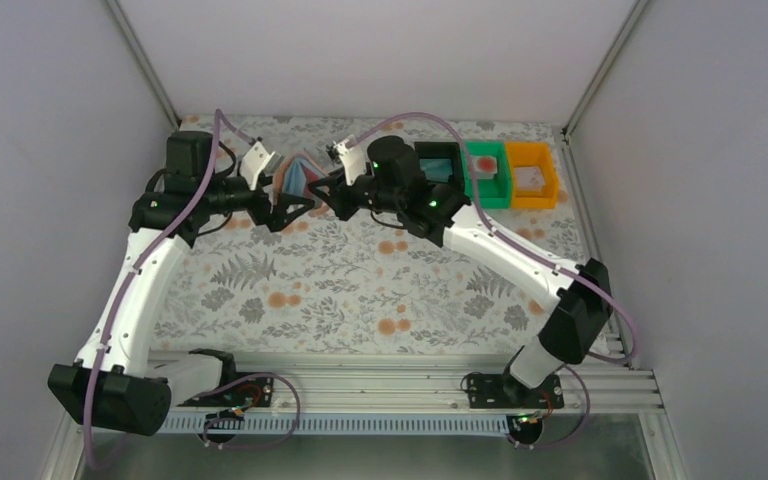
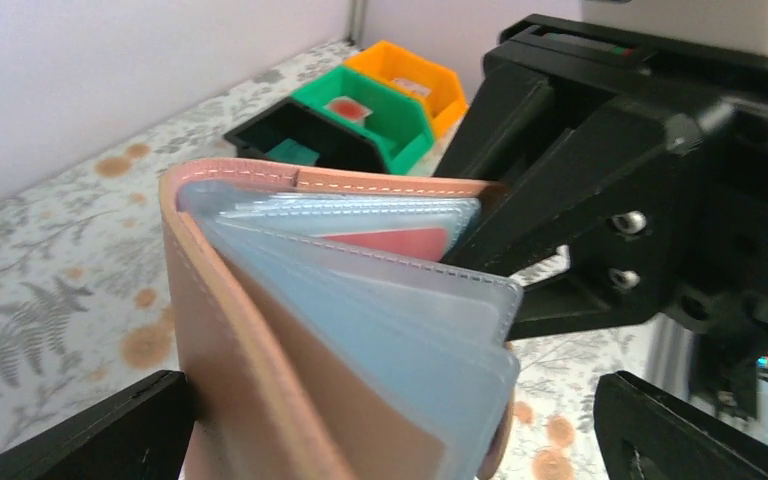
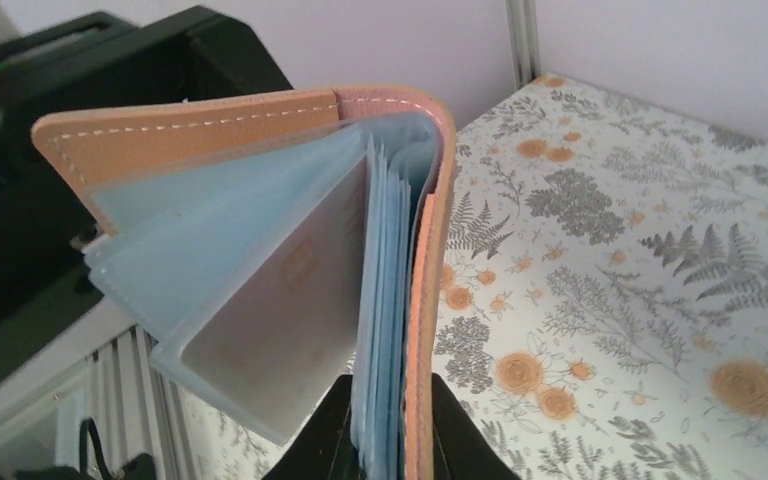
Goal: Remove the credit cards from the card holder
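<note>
Here, the right claw (image 3: 388,436) is clenched on the card holder (image 3: 210,135), pinching its salmon cover and some blue sleeves. The left claw (image 2: 390,430) stands released around the upright holder. A whitish credit card (image 3: 270,320) sits sleeved. Three bins (image 1: 487,198) lie at the holder's 3 o'clock on the surface (image 1: 360,290).

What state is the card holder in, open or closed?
Open: the card holder shows its salmon covers spread apart, light blue sleeves fanned out between them.

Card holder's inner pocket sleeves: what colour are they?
Light blue sleeves, clearest in right wrist view.
</note>
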`<state>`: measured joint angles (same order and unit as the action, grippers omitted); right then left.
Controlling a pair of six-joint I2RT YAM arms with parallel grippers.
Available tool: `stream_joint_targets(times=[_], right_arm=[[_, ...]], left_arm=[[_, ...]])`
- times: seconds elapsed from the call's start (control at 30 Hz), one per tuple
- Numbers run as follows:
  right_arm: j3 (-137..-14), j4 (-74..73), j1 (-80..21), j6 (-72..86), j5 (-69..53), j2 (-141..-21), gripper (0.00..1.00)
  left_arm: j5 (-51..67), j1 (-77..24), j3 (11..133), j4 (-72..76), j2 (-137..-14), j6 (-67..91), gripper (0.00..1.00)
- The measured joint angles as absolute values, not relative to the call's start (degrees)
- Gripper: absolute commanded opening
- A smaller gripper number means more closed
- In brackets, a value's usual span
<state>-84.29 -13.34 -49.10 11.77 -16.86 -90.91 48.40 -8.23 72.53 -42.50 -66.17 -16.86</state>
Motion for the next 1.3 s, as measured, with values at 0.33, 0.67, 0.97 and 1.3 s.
stream_joint_targets(times=[0.33, 0.67, 0.97, 1.3], right_arm=[[-87.83, -16.88, -50.28, 18.31, -14.31, -92.6, 0.04], [-85.8, -22.72, -48.38, 11.88, -21.26, -85.43, 0.04], [-83.33, -26.02, -45.89, 3.6, -29.89, -80.9, 0.04], [-82.41, -30.35, -43.92, -0.82, -34.94, -79.53, 0.04]], left_arm=[[34.22, -9.37, 72.1, -41.78, -67.13, -15.86, 0.62], [38.54, -7.66, 72.88, -43.2, -64.84, -18.04, 0.3], [52.93, -6.74, 75.55, -51.0, -64.82, -24.82, 0.21], [62.11, -6.48, 78.15, -59.16, -63.9, -33.54, 0.03]])
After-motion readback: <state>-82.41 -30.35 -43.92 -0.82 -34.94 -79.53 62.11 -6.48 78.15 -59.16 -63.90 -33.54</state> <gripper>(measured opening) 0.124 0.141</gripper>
